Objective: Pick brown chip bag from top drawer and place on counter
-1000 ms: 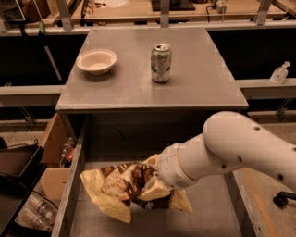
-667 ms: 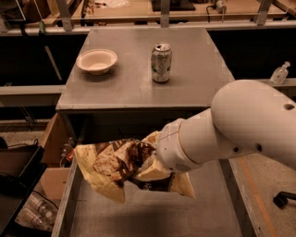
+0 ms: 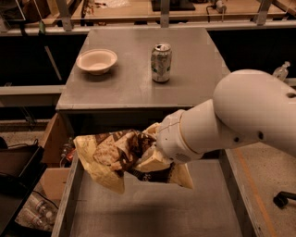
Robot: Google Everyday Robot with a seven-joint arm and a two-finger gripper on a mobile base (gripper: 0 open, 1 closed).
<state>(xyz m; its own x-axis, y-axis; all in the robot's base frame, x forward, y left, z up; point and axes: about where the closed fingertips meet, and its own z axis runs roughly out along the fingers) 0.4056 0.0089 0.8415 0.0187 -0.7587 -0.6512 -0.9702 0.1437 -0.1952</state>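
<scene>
Camera view, nearest first: top drawer [image 3: 152,213] stands pulled out below the counter front, its grey floor facing up. Above that floor and clear of it, brown chip bag [image 3: 111,155] hangs crumpled from the end of the white arm [image 3: 240,115], which enters from the right. Gripper [image 3: 149,155] sits buried in the foil behind the wrist; its fingers are hidden, apparently clamped on the bag. Beyond, counter [image 3: 134,88] carries a pale bowl [image 3: 96,61] at left and an upright soda can [image 3: 161,63] near centre, well apart. Wooden workbench [image 3: 138,9] lies farthest back.
</scene>
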